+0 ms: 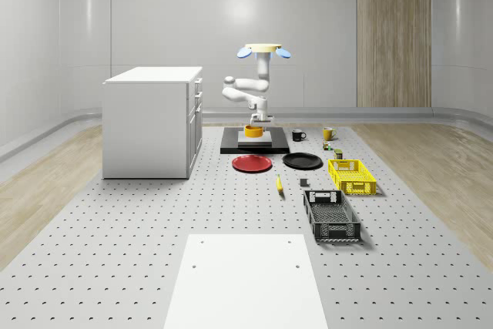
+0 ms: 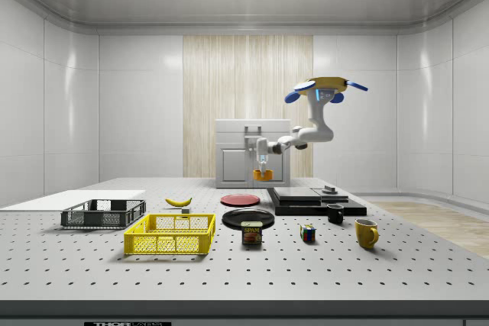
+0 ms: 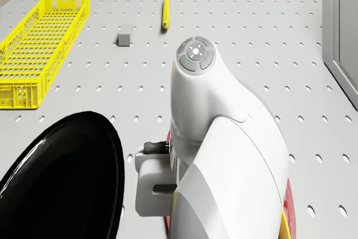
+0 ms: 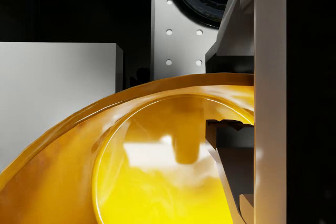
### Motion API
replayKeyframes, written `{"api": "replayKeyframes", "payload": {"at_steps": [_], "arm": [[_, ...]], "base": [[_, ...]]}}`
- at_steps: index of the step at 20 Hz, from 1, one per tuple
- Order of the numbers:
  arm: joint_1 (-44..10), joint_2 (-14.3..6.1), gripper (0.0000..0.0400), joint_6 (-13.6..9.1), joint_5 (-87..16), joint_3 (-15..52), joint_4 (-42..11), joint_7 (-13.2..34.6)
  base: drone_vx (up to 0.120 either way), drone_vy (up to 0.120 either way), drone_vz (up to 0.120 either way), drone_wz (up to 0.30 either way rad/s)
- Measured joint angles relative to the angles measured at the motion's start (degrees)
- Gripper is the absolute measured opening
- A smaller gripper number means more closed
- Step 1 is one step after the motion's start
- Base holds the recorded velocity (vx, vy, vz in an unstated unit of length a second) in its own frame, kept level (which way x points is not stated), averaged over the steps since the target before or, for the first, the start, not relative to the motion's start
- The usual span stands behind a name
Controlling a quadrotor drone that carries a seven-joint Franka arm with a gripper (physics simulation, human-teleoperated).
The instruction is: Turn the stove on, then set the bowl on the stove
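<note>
The yellow bowl hangs a little above the front edge of the stove, a black slab with a grey plate on top. My gripper is shut on the bowl's rim from above. In the side view the bowl is off the stove, at its left end. In the wrist view one finger reaches inside the bowl and the other stays outside the rim, with the grey plate below. The drone hovers over the stove.
A red plate and a black plate lie just in front of the stove. A white cabinet stands at the whole-scene view's left. To the right are two mugs, a yellow crate, a dark crate and a banana.
</note>
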Motion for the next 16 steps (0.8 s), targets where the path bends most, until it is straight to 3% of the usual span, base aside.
{"api": "replayKeyframes", "payload": {"at_steps": [6,9,16], "arm": [[0.00,-0.01,0.0105,0.01,0.01,0.00,0.00,0.00],[-0.01,-0.02,0.0105,0.02,0.01,0.00,0.00,0.01],[-0.01,-0.03,0.0105,0.03,0.02,0.00,0.00,0.00]], "base": [[-0.120,0.000,-0.007,0.000],[-0.120,0.000,-0.107,0.000],[-0.120,0.000,-0.040,0.000]]}}
